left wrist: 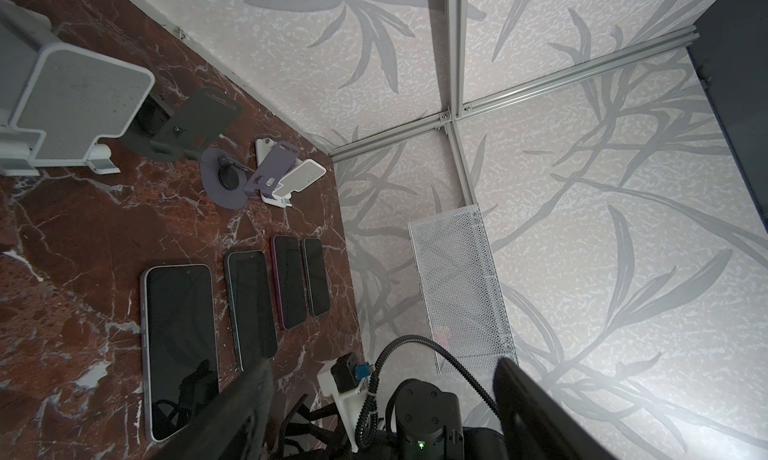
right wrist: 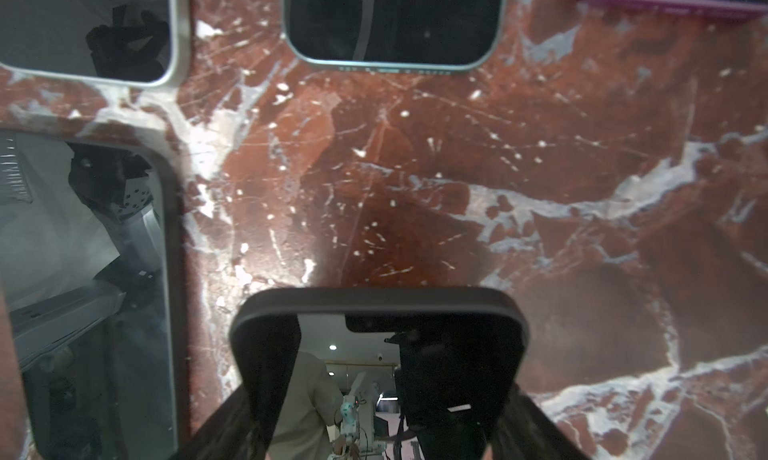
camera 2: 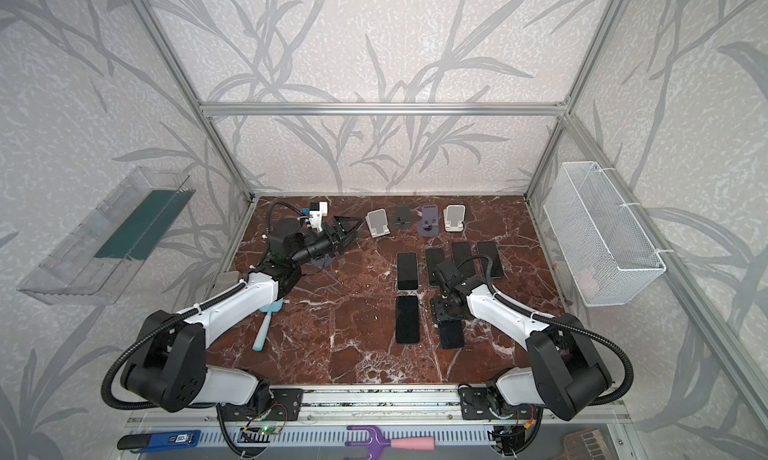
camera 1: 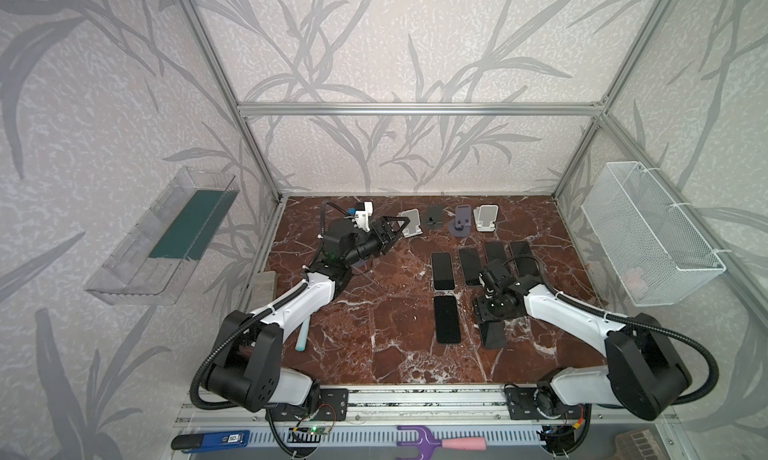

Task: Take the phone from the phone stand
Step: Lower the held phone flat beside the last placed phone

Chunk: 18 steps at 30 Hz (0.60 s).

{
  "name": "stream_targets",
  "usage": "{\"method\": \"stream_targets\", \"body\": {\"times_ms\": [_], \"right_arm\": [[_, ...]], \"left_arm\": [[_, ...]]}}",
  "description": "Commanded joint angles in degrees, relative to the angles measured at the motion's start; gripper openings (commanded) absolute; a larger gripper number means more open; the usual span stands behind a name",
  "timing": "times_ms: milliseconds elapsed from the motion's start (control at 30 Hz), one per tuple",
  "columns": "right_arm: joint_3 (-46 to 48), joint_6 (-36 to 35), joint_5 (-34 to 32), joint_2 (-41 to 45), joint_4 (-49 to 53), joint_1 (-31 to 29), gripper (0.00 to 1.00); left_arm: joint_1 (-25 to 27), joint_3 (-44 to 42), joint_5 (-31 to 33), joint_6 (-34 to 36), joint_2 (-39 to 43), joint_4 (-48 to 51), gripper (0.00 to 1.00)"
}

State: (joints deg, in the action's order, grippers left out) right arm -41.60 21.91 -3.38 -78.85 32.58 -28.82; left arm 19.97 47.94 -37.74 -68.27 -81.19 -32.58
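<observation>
At 4 o'clock of counter [camera 1: 374, 312], phone [right wrist: 378, 354] clamped by its sides between right gripper [right wrist: 380, 399] fingers, well apart from phone stands [camera 1: 461, 221] ranged at 12 o'clock. At 11 o'clock, left gripper [camera 1: 397, 229] fingers parted, nothing held.

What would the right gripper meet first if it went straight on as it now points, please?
The right gripper points down, shut on a phone; the phone would press onto the table beneath almost at once, I think. Whether it already rests there is unclear.
</observation>
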Motion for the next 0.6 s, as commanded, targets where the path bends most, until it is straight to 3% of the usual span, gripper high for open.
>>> {"method": "stream_targets", "body": {"times_ms": [0,167,567], "right_arm": [[-0.33,2.12,-2.57,-0.47,-0.26,-0.15,0.66],[-0.13,4.38,-6.82,0.02,-0.13,-1.85,0.64],[0.57,6.92,-3.89,-2.63,-0.80,-2.03,0.65]], "left_arm": [[0.16,1.13,-1.29,-0.99,-0.50,-1.13,0.84],[0.11,1.25,-1.20,-0.64,-0.98,-0.56,0.84],[0.11,1.30,-1.10,0.02,-0.51,-0.12,0.84]]}}
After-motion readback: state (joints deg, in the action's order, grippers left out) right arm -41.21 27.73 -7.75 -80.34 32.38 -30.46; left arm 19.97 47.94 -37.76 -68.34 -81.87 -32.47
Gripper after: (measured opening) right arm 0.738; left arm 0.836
